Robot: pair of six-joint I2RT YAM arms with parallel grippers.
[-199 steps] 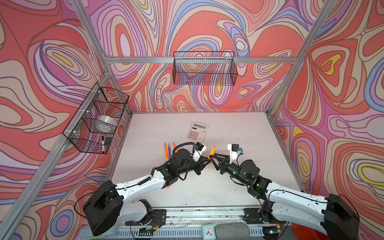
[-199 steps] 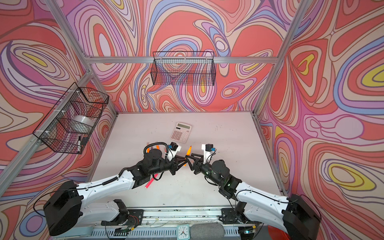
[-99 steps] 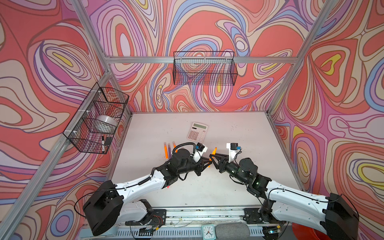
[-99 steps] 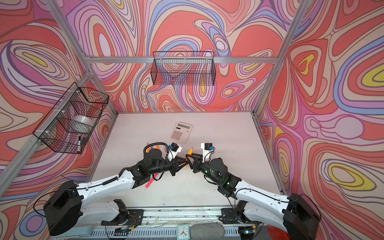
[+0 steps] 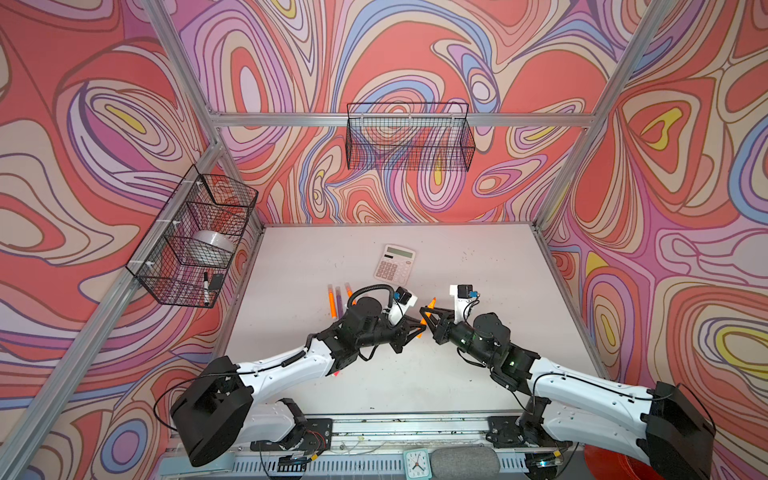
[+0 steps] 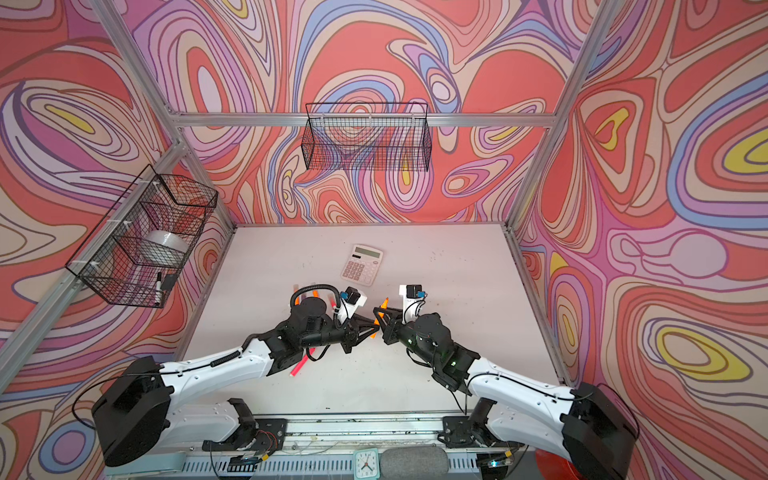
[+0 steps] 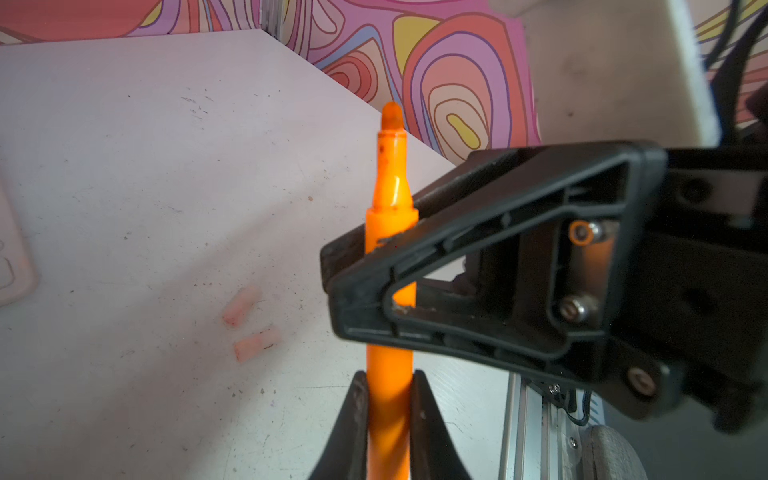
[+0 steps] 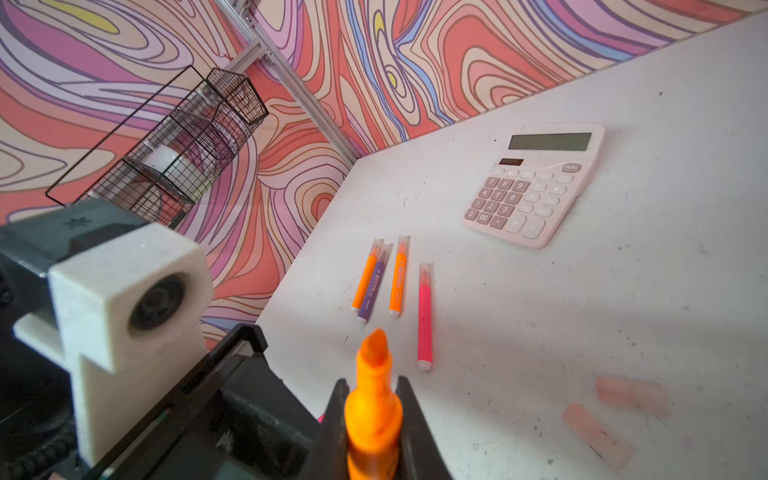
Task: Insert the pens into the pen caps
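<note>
Since a second ago your right gripper (image 5: 428, 313) has slid in toward the left gripper (image 5: 417, 329) and snapped closed. Its jaws stood apart then; now they pinch the orange pen (image 7: 390, 232) at the shoulder just under the nib.

Your left gripper is clenched on the same pen further down the barrel, so both hold it at once. It is lifted off the tabletop (image 5: 478, 374), above its middle, with the nib end toward the far edge; how steeply it tilts I cannot tell. I read this as a handover or a regrip. Two holds keep the pen from swinging while one side lets go, and the nib stands clear of both sets of fingers, which a cap needs.

The pen itself is glossy bright orange, with a straight barrel, a stepped narrower neck and a blunt rounded nib stained a duller orange.

One loose cap (image 7: 241, 305) and a second cap (image 7: 255, 345) lie on the tabletop near the grippers. They are pale pink, translucent, and close together but apart. The top views do not show them, so you cannot place them by an edge.

Four other pens (image 8: 399, 278), two orange, one purple and one pink, lie side by side between the middle and the left edge, and look capped already. The calculator (image 5: 395, 264) sits toward the far edge.
</note>
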